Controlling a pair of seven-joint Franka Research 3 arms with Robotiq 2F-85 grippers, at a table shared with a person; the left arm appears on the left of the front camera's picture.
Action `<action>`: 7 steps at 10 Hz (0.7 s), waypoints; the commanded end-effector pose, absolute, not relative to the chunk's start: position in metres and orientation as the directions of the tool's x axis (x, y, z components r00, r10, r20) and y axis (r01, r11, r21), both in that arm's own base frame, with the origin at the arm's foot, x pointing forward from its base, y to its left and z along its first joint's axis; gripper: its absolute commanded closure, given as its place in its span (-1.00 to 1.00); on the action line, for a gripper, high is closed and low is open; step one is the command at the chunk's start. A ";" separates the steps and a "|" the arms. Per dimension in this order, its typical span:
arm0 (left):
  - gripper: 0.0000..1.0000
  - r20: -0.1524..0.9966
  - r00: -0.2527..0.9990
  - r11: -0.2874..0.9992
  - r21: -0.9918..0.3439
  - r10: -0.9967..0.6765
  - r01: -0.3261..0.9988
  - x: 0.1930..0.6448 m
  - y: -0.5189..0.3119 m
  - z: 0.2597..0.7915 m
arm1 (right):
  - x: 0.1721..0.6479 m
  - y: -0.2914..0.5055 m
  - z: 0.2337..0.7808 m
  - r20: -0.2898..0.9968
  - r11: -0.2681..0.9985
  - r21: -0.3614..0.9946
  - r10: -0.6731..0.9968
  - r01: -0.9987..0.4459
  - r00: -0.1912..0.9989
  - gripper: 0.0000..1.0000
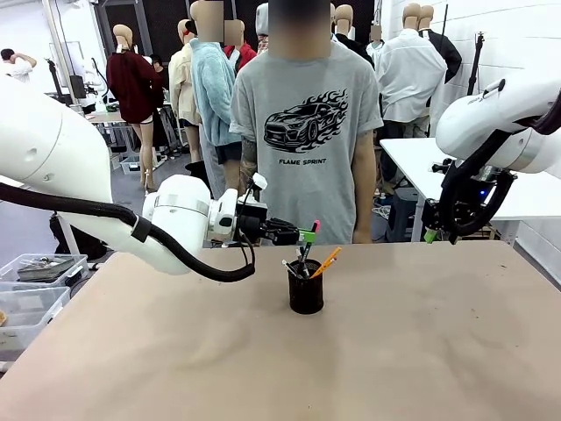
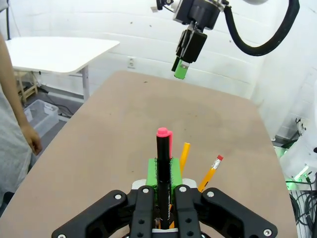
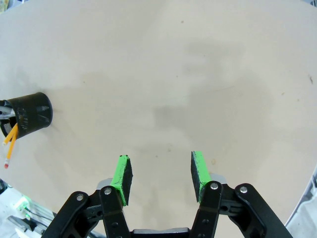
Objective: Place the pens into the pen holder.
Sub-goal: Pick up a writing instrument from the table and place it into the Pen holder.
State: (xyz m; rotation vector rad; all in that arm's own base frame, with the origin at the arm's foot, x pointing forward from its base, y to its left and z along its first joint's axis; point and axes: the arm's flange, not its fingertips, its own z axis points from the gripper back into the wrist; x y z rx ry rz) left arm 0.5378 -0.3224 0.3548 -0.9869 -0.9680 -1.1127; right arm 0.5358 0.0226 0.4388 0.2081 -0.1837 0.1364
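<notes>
The black mesh pen holder (image 1: 306, 294) stands mid-table with a yellow-orange pencil (image 1: 326, 261) and a dark, pale-tipped pen (image 1: 289, 267) leaning out of it. Directly above it, my left gripper (image 1: 307, 235) is shut on a dark pen with a pink-red cap (image 1: 313, 228), held nearly upright. The left wrist view shows that pen (image 2: 162, 158) clamped between the green pads (image 2: 174, 171), with the orange pencils (image 2: 210, 173) below. My right gripper (image 3: 161, 176) hangs open and empty above bare table, far from the holder (image 3: 29, 114); it also shows at the far right (image 1: 429, 235).
A person in a grey T-shirt (image 1: 307, 132) stands at the far edge of the table, behind the holder. Clear plastic bins (image 1: 39, 281) sit off the table's left side. A white table (image 1: 491, 175) stands behind on the right. The brown tabletop (image 1: 421, 342) is bare around the holder.
</notes>
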 end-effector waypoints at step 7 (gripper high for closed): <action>1.00 0.939 0.176 0.161 -0.133 -0.294 0.978 0.533 -0.324 0.327 | 0.537 0.022 0.438 0.200 0.963 0.212 0.122 -0.165 0.972 -0.22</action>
